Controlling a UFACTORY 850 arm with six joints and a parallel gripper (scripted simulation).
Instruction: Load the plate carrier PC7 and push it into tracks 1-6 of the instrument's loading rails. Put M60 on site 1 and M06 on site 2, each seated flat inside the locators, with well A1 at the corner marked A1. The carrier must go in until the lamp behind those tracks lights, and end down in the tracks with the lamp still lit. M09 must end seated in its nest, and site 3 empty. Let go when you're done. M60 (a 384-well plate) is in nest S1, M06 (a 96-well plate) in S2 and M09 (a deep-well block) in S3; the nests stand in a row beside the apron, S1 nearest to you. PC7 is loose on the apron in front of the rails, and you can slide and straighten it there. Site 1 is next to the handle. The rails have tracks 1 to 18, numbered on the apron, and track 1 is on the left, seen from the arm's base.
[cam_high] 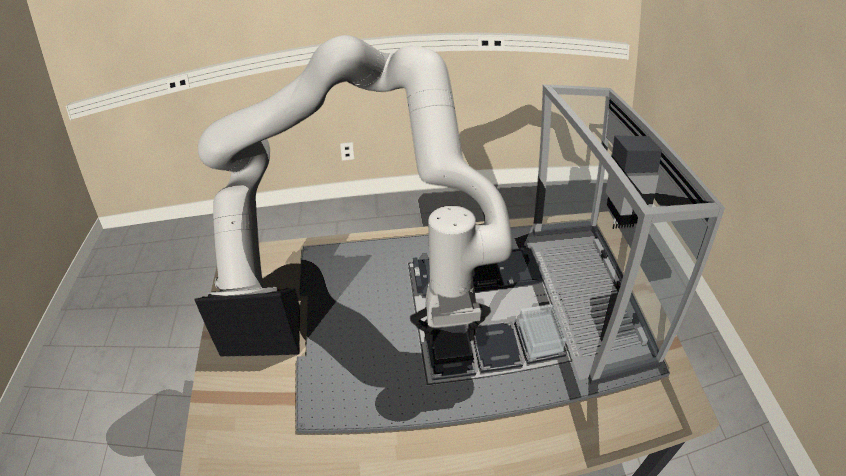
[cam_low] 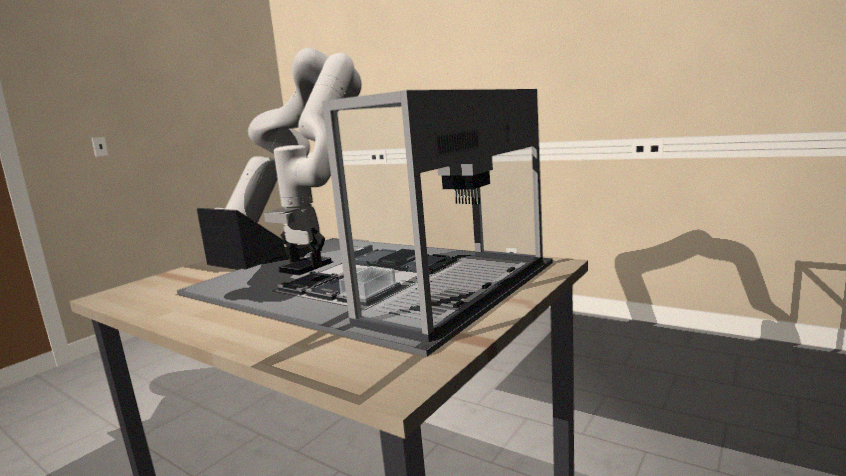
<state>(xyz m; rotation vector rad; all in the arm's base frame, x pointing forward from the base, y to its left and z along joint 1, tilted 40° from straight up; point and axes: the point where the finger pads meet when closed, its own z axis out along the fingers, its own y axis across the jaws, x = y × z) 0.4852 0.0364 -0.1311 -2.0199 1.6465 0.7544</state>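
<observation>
My gripper (cam_low: 305, 258) points straight down over nest S1 and is shut on M60 (cam_low: 304, 267), a flat black plate, gripping its sides. The plate appears level and a little above the nest. In the top view the wrist covers the fingers, and M60 (cam_high: 451, 350) shows just below it. M06 (cam_high: 498, 346), a dark plate, lies on the carrier PC7. M09 (cam_high: 539, 333), a clear deep block, stands in nest S3. The carrier PC7 (cam_high: 513, 267) lies dark on the apron behind my arm, partly hidden; it also shows in the exterior view (cam_low: 402, 258).
The loading rails (cam_high: 582, 296) lie inside the grey instrument frame (cam_high: 633, 236) at the right, with a dark pipetting head (cam_low: 467, 177) hanging above them. The arm's black base block (cam_high: 248, 319) stands at the left of the perforated plate.
</observation>
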